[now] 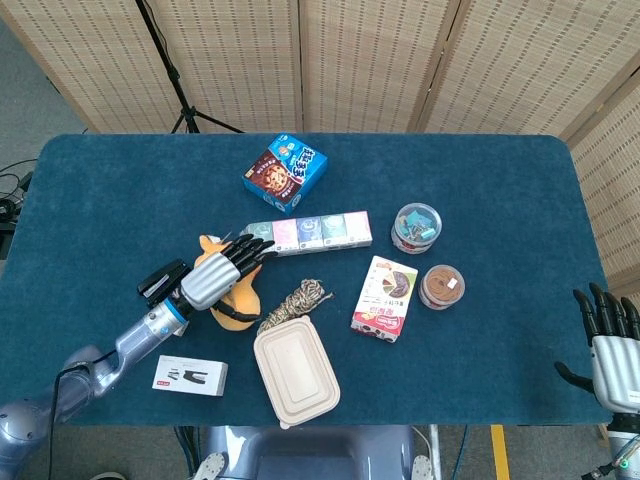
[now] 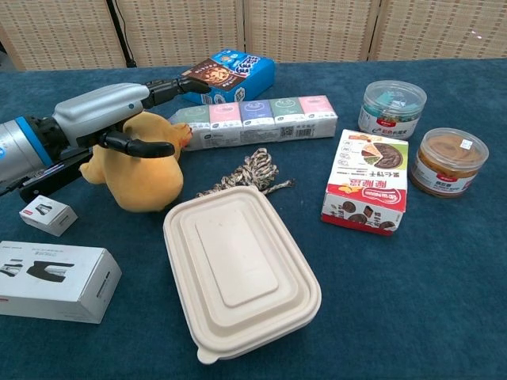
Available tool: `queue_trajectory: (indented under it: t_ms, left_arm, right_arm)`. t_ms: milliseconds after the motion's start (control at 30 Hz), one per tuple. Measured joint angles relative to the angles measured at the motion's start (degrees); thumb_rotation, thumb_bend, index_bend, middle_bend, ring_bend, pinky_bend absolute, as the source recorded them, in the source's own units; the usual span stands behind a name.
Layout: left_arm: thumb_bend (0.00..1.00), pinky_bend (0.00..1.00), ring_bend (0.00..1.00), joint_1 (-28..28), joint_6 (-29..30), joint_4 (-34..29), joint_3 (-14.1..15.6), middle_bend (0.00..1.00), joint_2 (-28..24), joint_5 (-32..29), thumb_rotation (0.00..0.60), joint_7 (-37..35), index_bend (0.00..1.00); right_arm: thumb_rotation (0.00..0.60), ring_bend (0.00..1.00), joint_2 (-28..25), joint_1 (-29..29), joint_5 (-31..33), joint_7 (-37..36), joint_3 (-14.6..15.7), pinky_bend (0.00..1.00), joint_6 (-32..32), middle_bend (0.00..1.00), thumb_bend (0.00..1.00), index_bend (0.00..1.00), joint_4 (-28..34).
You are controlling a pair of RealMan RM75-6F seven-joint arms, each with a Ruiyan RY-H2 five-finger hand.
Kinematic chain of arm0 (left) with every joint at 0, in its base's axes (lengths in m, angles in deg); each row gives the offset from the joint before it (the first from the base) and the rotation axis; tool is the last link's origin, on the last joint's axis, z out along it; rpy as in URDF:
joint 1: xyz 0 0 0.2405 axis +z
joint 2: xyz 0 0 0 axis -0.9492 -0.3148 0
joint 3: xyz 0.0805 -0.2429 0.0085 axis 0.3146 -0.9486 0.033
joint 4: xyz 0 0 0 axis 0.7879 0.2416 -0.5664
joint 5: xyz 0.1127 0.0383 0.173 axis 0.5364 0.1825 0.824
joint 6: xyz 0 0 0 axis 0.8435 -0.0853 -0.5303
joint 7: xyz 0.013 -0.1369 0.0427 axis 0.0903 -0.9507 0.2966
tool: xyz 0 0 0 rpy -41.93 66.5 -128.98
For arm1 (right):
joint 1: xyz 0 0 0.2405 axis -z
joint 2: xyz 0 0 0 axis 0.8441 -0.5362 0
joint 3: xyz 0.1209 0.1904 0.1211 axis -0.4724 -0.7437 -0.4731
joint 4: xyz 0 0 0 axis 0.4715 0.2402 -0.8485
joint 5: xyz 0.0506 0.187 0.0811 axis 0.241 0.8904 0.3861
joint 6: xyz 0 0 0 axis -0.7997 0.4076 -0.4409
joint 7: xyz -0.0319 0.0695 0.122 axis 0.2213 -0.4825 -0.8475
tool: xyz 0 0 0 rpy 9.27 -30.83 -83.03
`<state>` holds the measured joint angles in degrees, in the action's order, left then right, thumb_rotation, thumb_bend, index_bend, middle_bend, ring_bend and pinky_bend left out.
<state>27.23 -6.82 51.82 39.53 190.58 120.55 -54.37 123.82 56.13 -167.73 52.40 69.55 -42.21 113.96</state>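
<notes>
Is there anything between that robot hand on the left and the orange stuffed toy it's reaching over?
Nothing visible stands between them. The left hand hangs right over the orange plush toy, fingers apart, thumb beside its top. The long row of tissue packs lies just behind the toy, and the rope bundle beside it, neither under the hand.
</notes>
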Motion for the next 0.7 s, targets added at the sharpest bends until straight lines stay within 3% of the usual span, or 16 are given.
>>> queue_trajectory:
  t_ms: [233,433,567,700]
  left_arm:
    - [0.0,0.0,0.0,0.96,3.53,-13.58,2.11,0.0,-6.22,2.37,0.062,2.6,0.0]
    - [0.0,0.0,0.0,0.94,2.74,-22.52,3.22,0.0,-9.25,3.76,0.062,8.62,0.0]
    - [0.0,0.0,0.0,0.89,1.44,-24.11,3.17,0.0,-8.76,3.76,0.062,9.99,0.0]
    - [0.0,0.0,0.0,1.01,-0.12,-20.88,2.9,0.0,-6.61,2.65,0.061,7.86,0.0]
  right_arm:
    - [0.6,0.0,-0.33,0.19,-0.78,-0.28,0.22,0.0,-0.55,0.0,0.0,0.0,0.46]
    - [0.6,0.0,-0.58,0.28,-1.08,-0.65,0.27,0.0,-0.78,0.0,0.0,0.0,0.61]
    - [0.6,0.0,-0.69,0.28,-0.92,-0.78,0.16,0.0,-0.81,0.0,0.0,0.0,0.56]
    - [0.6,0.0,-0.69,0.24,-0.86,-0.79,0.12,0.0,-0.73,0.0,0.0,0.0,0.46]
